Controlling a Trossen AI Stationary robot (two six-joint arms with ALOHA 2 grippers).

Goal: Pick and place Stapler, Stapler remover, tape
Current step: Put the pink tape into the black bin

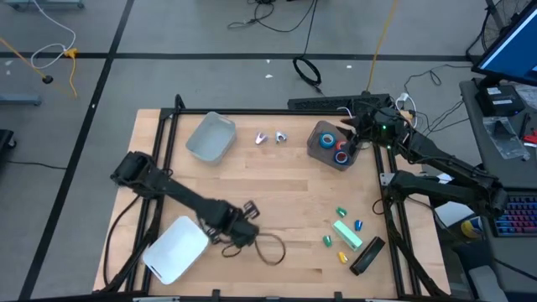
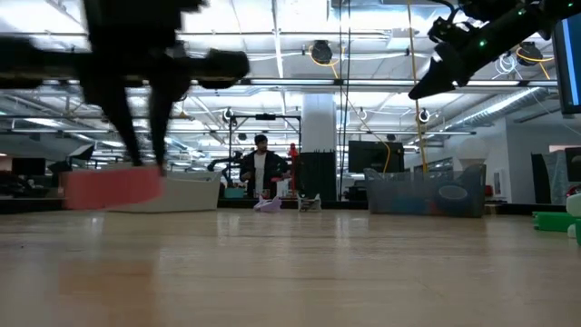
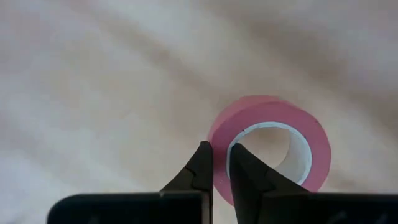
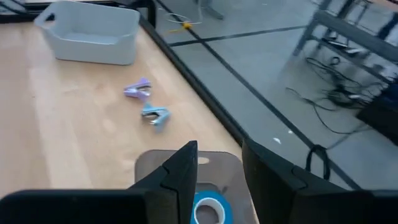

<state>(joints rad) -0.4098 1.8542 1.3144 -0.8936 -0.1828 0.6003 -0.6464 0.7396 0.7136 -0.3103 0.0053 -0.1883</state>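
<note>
Tape is what I have in hand: a pink tape roll (image 3: 314, 146) is pinched by the left gripper (image 3: 219, 149), one finger inside the pale core and the other outside. The jaws are clamped on the roll's wall. I take it that way because the roll looks too broad to span, and a wall grip keeps the ring from rolling free. That roll is well away from the dark bin (image 1: 321, 149), across the table beside a white tray (image 1: 176, 249). From the table-level camera I cannot tell whether it has left the wood.

The dark bin is where tape collects: a red roll (image 1: 329, 143) and a blue roll (image 4: 208, 210) lie in it. The right gripper (image 4: 217, 149) hangs right above the bin, jaws apart and nothing between them, the blue roll showing below the gap. I judge it is placed there for dropping rolls in.

Two staple removers (image 4: 146, 102) lie just beside the dark bin, between it and a pale bin (image 4: 93, 37). A green stapler (image 1: 347, 233) and a black stapler (image 1: 367, 256) sit on the table on the bin's near side, apart from it, not yet sorted.
</note>
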